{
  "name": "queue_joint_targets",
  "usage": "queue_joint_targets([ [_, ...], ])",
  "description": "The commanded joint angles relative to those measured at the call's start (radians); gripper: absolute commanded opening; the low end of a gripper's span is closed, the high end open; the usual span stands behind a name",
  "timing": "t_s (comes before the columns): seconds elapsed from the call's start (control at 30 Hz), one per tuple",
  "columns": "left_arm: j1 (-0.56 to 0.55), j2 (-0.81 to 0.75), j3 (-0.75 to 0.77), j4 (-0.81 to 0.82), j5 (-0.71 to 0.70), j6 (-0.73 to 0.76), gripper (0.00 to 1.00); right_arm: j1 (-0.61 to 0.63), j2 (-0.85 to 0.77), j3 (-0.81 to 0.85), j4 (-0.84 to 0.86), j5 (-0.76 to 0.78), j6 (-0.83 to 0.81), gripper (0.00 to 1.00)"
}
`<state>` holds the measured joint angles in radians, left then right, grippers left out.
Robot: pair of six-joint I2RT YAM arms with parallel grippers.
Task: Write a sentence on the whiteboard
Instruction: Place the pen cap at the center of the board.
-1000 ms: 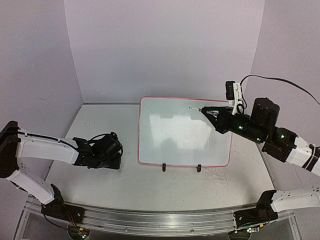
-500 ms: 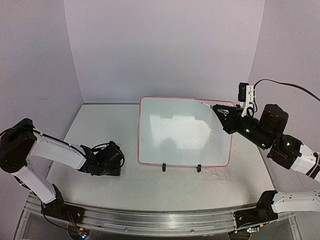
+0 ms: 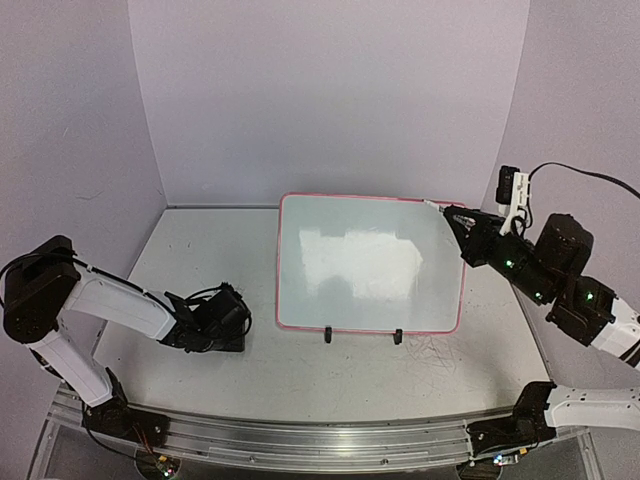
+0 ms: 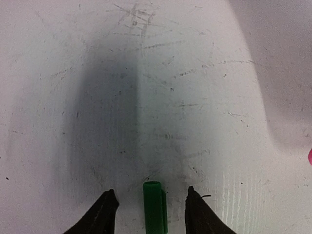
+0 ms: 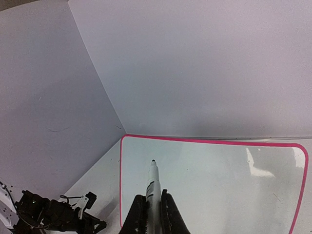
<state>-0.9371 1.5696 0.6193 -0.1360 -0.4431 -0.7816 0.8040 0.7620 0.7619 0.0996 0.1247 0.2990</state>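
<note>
The whiteboard (image 3: 370,262), glossy white with a pink-red frame, lies in the middle of the table, also shown in the right wrist view (image 5: 219,180); its surface shows only reflections. My right gripper (image 3: 462,222) hovers by the board's far right corner, shut on a white marker (image 5: 152,183) whose dark tip points out over the board. The marker (image 3: 443,209) is uncapped. My left gripper (image 3: 225,325) sits low on the table left of the board. In the left wrist view it (image 4: 150,190) stands open, with a green cap (image 4: 155,207) lying loose between its fingers.
Two black clip feet (image 3: 328,335) jut from the board's near edge. Lilac walls close the table at the back and both sides. A metal rail (image 3: 300,440) runs along the near edge. The tabletop (image 4: 161,97) is scuffed with old pen marks.
My left gripper has opened and let go of the green cap on the table. My right arm has drawn back to the right, carrying the marker from over the board to its far right corner.
</note>
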Motion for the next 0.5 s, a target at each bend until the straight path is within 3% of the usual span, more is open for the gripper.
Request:
queue_joint_targets([
  [0.0, 0.001, -0.056, 0.008, -0.029, 0.004, -0.001, 0.59, 0.008, 0.019, 0.055, -0.085, 0.073, -0.035, 0.0],
  [0.3, 0.031, -0.288, 0.119, -0.21, -0.016, 0.135, 0.98, 0.008, 0.102, 0.088, -0.13, 0.022, -0.05, 0.0],
  [0.37, 0.074, -0.35, 0.145, -0.226, 0.025, 0.194, 0.99, 0.007, 0.119, 0.095, -0.127, 0.008, -0.057, 0.0],
  [0.47, 0.218, -0.425, 0.191, -0.219, 0.197, 0.298, 0.99, 0.008, 0.147, 0.106, -0.125, -0.017, -0.062, 0.0],
])
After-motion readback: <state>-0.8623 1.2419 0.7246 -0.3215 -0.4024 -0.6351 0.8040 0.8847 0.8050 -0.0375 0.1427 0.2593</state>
